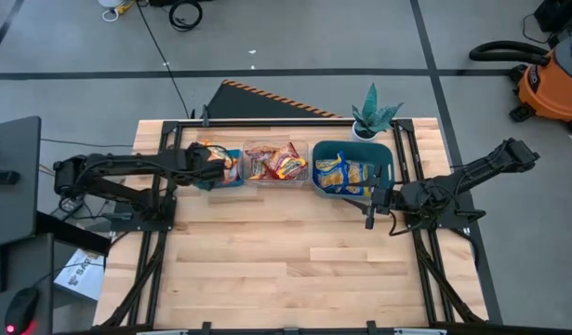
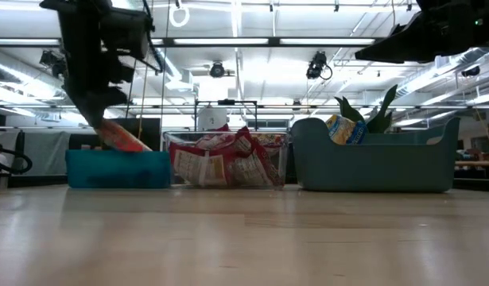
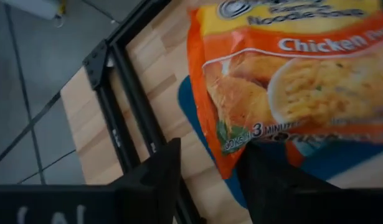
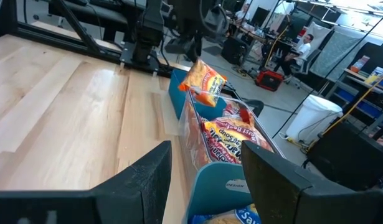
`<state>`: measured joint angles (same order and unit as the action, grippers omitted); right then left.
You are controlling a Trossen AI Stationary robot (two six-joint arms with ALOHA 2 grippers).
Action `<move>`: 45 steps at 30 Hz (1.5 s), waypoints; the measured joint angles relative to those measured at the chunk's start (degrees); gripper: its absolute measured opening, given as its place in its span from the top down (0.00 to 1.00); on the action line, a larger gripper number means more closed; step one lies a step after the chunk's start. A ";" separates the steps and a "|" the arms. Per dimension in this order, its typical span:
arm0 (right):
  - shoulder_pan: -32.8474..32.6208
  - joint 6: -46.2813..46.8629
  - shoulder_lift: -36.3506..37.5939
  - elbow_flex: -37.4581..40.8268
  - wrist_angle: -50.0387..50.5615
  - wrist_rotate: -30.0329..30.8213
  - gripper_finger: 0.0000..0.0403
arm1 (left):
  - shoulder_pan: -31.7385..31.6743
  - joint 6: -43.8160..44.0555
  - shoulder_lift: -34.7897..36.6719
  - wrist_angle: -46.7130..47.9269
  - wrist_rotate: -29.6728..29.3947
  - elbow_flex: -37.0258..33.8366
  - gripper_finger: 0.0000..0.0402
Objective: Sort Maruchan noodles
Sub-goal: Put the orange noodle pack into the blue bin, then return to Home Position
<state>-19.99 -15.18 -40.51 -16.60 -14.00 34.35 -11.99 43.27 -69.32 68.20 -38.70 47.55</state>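
Bins line the table's (image 1: 286,270) far edge. Left gripper (image 1: 214,166), fingers parted around an orange packet (image 3: 284,74), hangs over the small teal bin (image 2: 117,169). Right gripper (image 1: 369,209), partly open and empty, waits beside the large teal bin (image 1: 388,160); bare wood lies in front.

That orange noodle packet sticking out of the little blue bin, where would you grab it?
Probably by its raised upper end, from above. The orange packet leans tilted against the small teal bin, one end poking above the rim, thin and flat enough for two fingers. The left gripper hangs right over it; the right gripper waits beside the large bin.
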 joint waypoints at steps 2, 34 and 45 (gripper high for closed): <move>0.00 0.28 0.02 0.00 0.67 0.02 0.51 | 0.46 -2.25 0.00 0.09 0.78 1.11 0.60; 3.45 13.03 28.05 12.71 1.99 -4.28 0.51 | 4.46 -38.41 46.20 -70.45 26.93 -34.43 0.65; 3.74 23.87 34.00 15.98 8.08 9.53 0.51 | 4.33 -53.02 48.48 -98.39 20.02 -46.94 0.65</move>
<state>-16.25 8.69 -6.51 -0.62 -5.92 43.88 -7.66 -9.75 -20.84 -30.19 -18.68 0.60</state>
